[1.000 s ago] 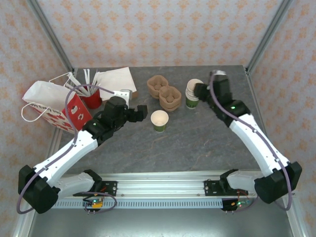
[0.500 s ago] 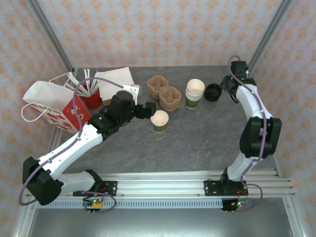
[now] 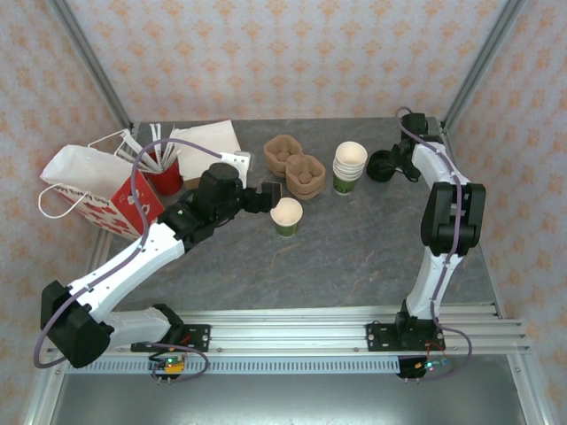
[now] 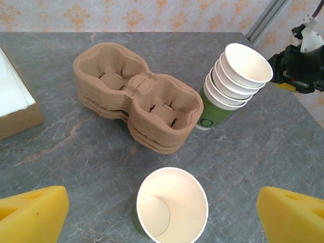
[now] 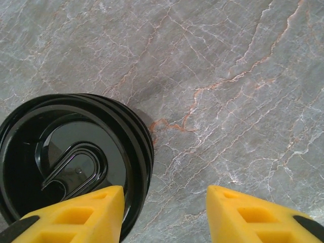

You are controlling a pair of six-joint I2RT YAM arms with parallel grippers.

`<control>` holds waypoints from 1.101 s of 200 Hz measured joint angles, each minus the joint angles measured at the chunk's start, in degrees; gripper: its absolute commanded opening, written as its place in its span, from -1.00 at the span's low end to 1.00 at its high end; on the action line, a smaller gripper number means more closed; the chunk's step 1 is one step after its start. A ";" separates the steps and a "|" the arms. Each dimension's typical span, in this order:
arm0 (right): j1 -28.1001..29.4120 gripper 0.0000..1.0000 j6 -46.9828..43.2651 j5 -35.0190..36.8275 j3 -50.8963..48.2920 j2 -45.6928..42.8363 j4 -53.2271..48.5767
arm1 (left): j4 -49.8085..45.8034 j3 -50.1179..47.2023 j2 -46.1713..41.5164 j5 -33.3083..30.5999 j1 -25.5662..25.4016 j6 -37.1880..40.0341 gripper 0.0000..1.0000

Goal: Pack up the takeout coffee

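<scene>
The takeout coffee cup (image 3: 286, 215), green-sided and cream inside, stands upright on the table with no lid on it. My left gripper (image 3: 268, 197) is open, its yellow fingers either side of the cup (image 4: 172, 202) without touching it. A small stack of black round lids (image 3: 381, 166) lies at the back right. My right gripper (image 3: 395, 165) hovers low over the lids (image 5: 61, 152), open. Its left finger (image 5: 81, 215) is over the lid top, its right finger (image 5: 253, 215) over bare table, and the stack's rim lies between them.
A stack of cream-lined cups (image 3: 349, 166) and stacked brown pulp carriers (image 3: 295, 166) stand behind the single cup. At the left are a red cup of white sticks (image 3: 164, 173), white napkins (image 3: 208, 140) and a red-and-white paper bag (image 3: 89, 186).
My left gripper moved forward up to the single cup. My right arm swung from the cup stack to the back right and came down over the black lids, its jaws narrowing.
</scene>
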 measured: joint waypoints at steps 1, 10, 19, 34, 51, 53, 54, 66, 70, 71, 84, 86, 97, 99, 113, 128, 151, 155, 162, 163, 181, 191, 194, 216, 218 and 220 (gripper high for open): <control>0.00 -0.04 0.00 -0.02 0.00 0.00 0.00 | 0.00 0.00 0.00 -0.02 0.00 0.00 0.92; 0.00 -0.04 -0.07 -0.28 0.04 0.02 0.00 | 0.00 0.00 0.04 -0.04 0.00 0.00 0.92; 0.00 -0.05 -0.20 -0.68 0.13 0.07 0.00 | 0.00 0.00 0.13 -0.15 0.00 0.00 0.92; 0.00 -0.12 -0.33 -1.03 0.52 0.46 0.00 | -0.02 0.00 0.37 -0.20 0.00 0.00 0.92; 0.00 -0.24 -0.76 -1.33 1.29 1.40 0.00 | -0.02 -0.04 0.63 -0.28 0.00 0.00 0.92; 0.00 -0.25 -0.59 -1.38 1.40 1.51 0.00 | -0.02 -0.04 0.66 -0.31 0.00 -0.02 0.92; 0.00 -0.25 -0.55 -1.38 1.42 1.55 0.00 | -0.02 -0.04 0.68 -0.35 0.00 0.00 0.92; 0.00 -0.32 -0.76 -1.60 1.86 2.36 0.02 | -0.02 -0.04 0.74 -0.42 0.00 -0.02 0.92; 0.00 -0.34 -0.90 -1.70 1.86 2.54 0.04 | -0.04 -0.04 0.74 -0.44 0.00 -0.02 0.92; 0.00 -0.34 -0.90 -1.70 1.86 2.58 0.04 | -0.02 -0.04 0.74 -0.44 0.00 0.00 0.92; 0.00 -0.38 -0.87 -1.86 1.86 3.15 -0.02 | -0.04 -0.04 0.74 -0.46 0.00 -0.02 0.92; 0.00 -0.39 -0.83 -1.92 1.86 3.21 0.00 | -0.04 -0.04 0.74 -0.48 0.00 0.00 0.92; 0.00 -0.39 -0.85 -2.01 1.86 3.43 -0.04 | -0.04 -0.04 0.79 -0.63 0.00 0.00 0.92; 0.00 -0.39 -0.87 -2.08 1.86 3.43 -0.04 | -0.02 -0.04 0.79 -0.63 0.00 0.00 0.92; 0.00 -0.39 -0.85 -2.16 1.88 3.43 -0.02 | -0.02 -0.04 0.94 -0.63 0.00 0.00 0.92; 0.00 -0.37 -0.87 -2.16 1.95 3.43 -0.04 | -0.02 -0.04 1.18 -0.63 0.00 -0.02 0.92; 0.00 -0.44 -0.92 -2.19 2.03 3.43 -0.04 | -0.02 -0.07 1.55 -0.63 0.00 0.00 0.92; 0.00 -0.45 -0.92 -2.19 2.08 3.43 -0.07 | -0.02 -0.04 1.60 -0.63 0.00 -0.02 0.92; 0.00 -0.48 -1.01 -2.19 2.19 3.43 -0.09 | -0.02 -0.04 1.68 -0.63 0.00 0.00 0.92; 0.00 -0.48 -1.05 -2.19 2.19 3.43 -0.09 | -0.02 -0.07 1.70 -0.63 0.00 -0.02 0.92; 0.00 -0.55 -1.09 -2.38 2.80 3.43 -0.26 | -0.02 -0.07 1.73 -0.63 0.00 0.00 0.92; 0.00 -0.57 -1.22 -2.54 2.97 3.43 -0.26 | -0.02 -0.07 1.73 -0.63 0.00 -0.02 0.92; 0.00 -0.58 -1.29 -2.62 3.02 3.43 -0.28 | -0.02 -0.07 1.73 -0.63 0.00 -0.02 0.92; 0.00 -0.64 -1.49 -2.82 3.15 3.43 -0.35 | -0.02 -0.07 1.75 -0.63 0.00 0.00 0.92; 0.00 -0.64 -1.49 -2.82 3.15 3.43 -0.35 | -0.02 -0.07 1.75 -0.63 0.00 -0.02 0.92; 0.00 -0.64 -1.51 -2.82 3.15 3.43 -0.35 | -0.02 -0.07 1.75 -0.63 0.00 -0.02 0.92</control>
